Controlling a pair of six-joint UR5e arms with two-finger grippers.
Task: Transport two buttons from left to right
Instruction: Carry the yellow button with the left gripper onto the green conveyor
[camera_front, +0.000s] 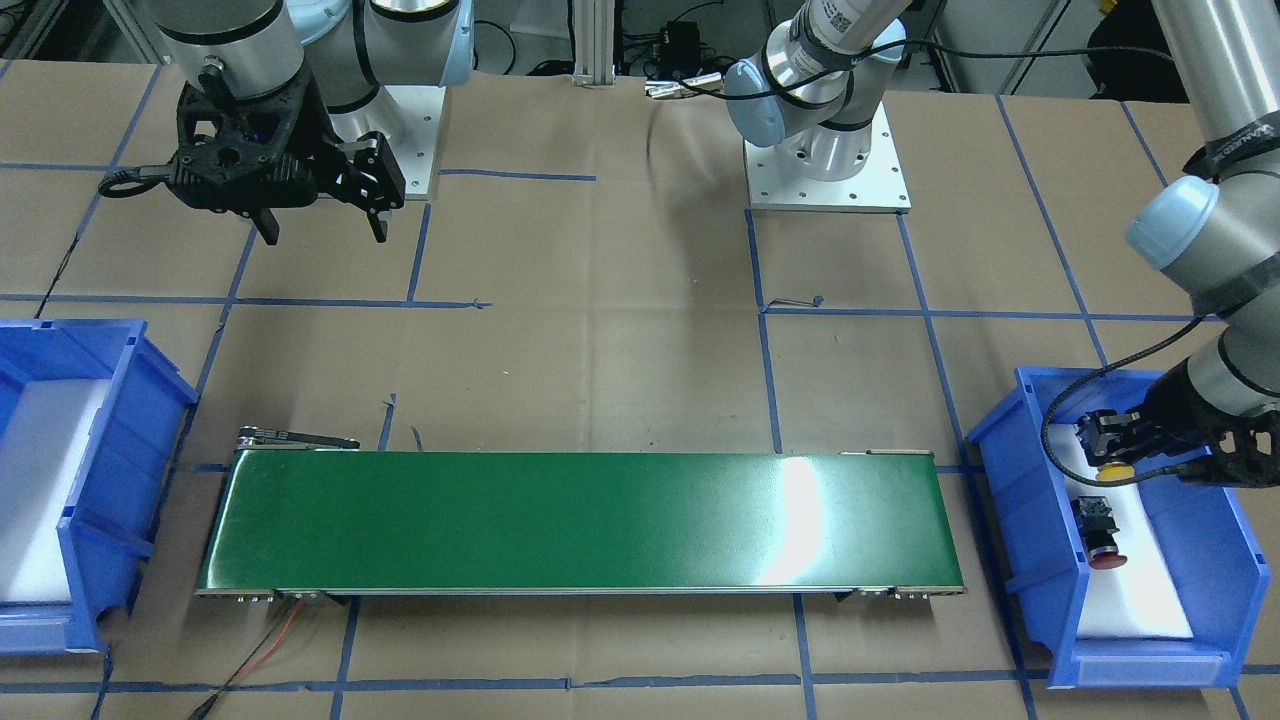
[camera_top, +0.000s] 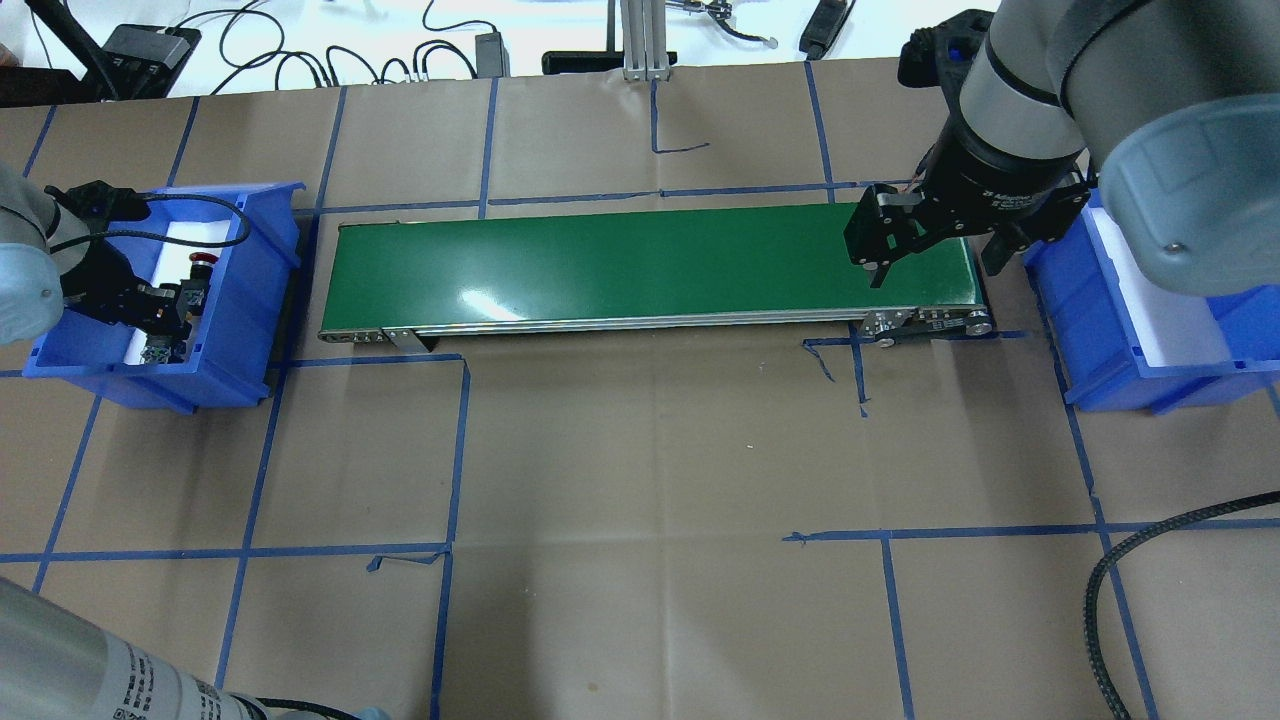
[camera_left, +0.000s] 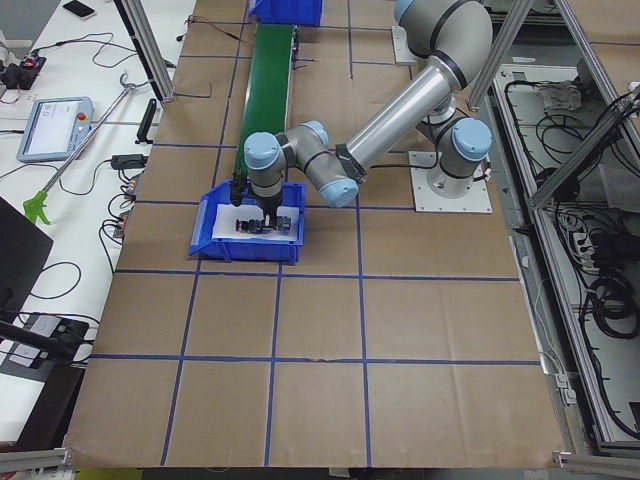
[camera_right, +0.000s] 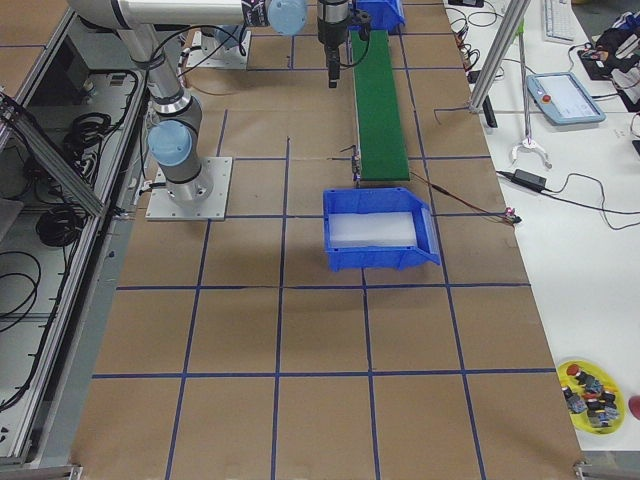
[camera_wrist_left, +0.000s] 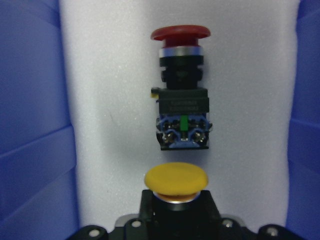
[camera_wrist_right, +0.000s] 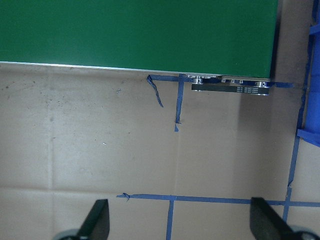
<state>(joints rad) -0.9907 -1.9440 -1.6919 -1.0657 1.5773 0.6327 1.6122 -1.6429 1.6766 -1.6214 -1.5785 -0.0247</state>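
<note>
Seemingly the yellow-capped button (camera_wrist_left: 176, 179) was the one being picked. It sat in the left gripper (camera_front: 1108, 445), whose fingers looked closed on its black collar and block, though the wrist view hid the contact itself. Its cap stuck out past them toward twelve o'clock, probably because the squarer body gave the firmer hold.

The red-capped button (camera_wrist_left: 180, 100) lay on its side at twelve o'clock from the yellow one, near but apart, on the white foam (camera_wrist_left: 110, 100) lining the left bin (camera_top: 240, 330), so both buttons were on the starting side.

In the overhead view the green belt (camera_top: 640, 265) ran from that bin toward three o'clock across the papered surface (camera_top: 640, 480). The right gripper (camera_top: 935, 268) hung above the paper beside the belt's three-o'clock end with its fingers (camera_wrist_right: 100, 220) spread wide and holding nothing. I judged it was posted there to catch whatever the belt delivered and pass it to the right bin (camera_top: 1100, 340) at its three o'clock.
</note>
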